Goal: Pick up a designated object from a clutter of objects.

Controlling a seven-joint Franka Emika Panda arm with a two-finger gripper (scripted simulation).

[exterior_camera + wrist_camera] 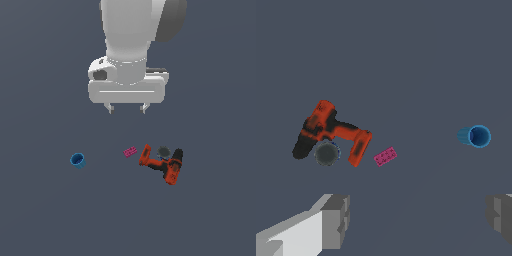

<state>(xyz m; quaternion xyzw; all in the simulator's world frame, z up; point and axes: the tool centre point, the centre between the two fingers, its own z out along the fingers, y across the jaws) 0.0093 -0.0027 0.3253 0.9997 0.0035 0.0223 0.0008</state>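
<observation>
Gripper (127, 108) hung in the air above the dark grey floor (40, 215), fingers spread wide and holding nothing; in the exterior view the two short fingertips (109, 107) pointed straight down with open space between them, and in the wrist view one grey finger pad (336, 220) stood at one edge of the picture, the other at the far edge. White arm (132, 35) came down from the upper part of the exterior view. Pink brick (130, 151) lay flat on the floor below the gripper, well apart from it, studs up (studs showed as small dots in the wrist view (385, 156)). It sat just beside the orange-and-black power drill (162, 164), on the exterior view's left of the drill's orange end; a narrow gap showed between the two in the wrist view, not touching. Drill (331, 135) lay on its side, its black end facing away from the brick. Blue cup (77, 160) lay well apart from the brick, toward the exterior view's left; in the wrist view (475, 136) it stood upright, open mouth showing. Brick lay between cup and drill, much nearer the drill
</observation>
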